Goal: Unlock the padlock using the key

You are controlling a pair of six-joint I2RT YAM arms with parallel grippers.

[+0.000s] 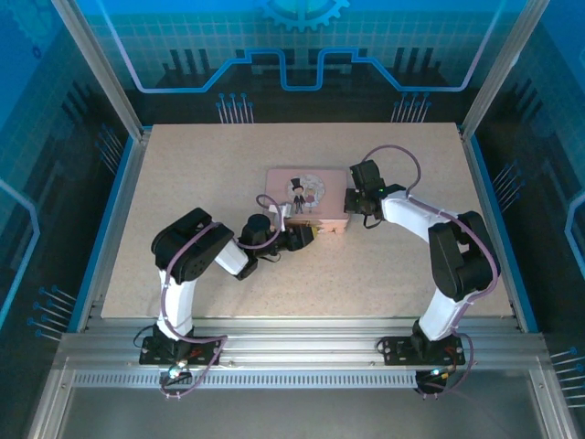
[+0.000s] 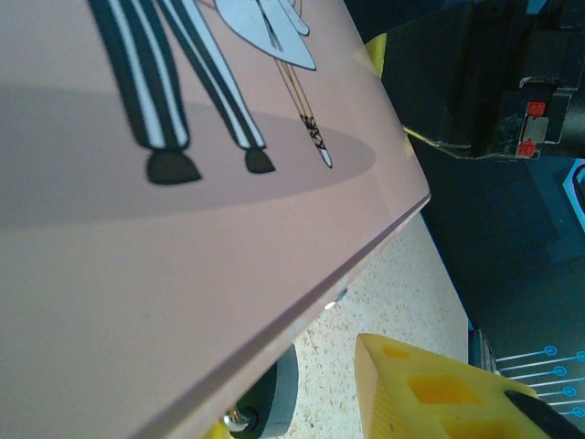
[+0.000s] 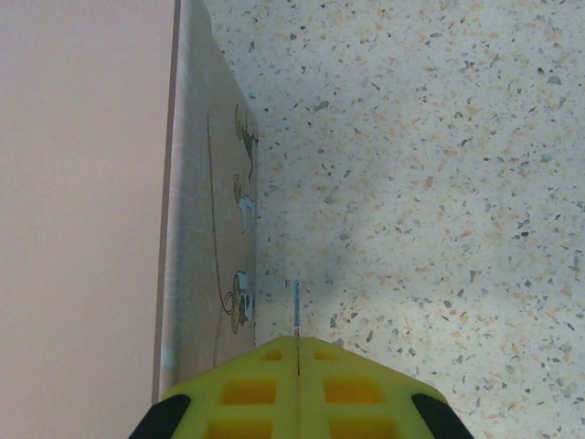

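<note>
- Pink box (image 1: pixel 306 194) front edge: probable padlock (image 2: pixel 272 400), beside left end effector (image 1: pixel 309 234); we cannot tell how open it is.
- Right end effector (image 3: pixel 298 352), right of box, pinches thin key (image 3: pixel 296 306); it may twist.

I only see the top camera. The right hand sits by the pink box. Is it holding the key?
Observer: In the right wrist view the right hand has its yellow fingers pressed together, with a thin metal blade, apparently the key, sticking out between them.
Operator: Touching the box?
Observer: No, it runs alongside the pink box, with speckled table showing between.
Operator: And the padlock?
Observer: Left wrist view: a grey rounded part, possibly the padlock, sits under the box's edge beside the left hand and its yellow finger.
</note>
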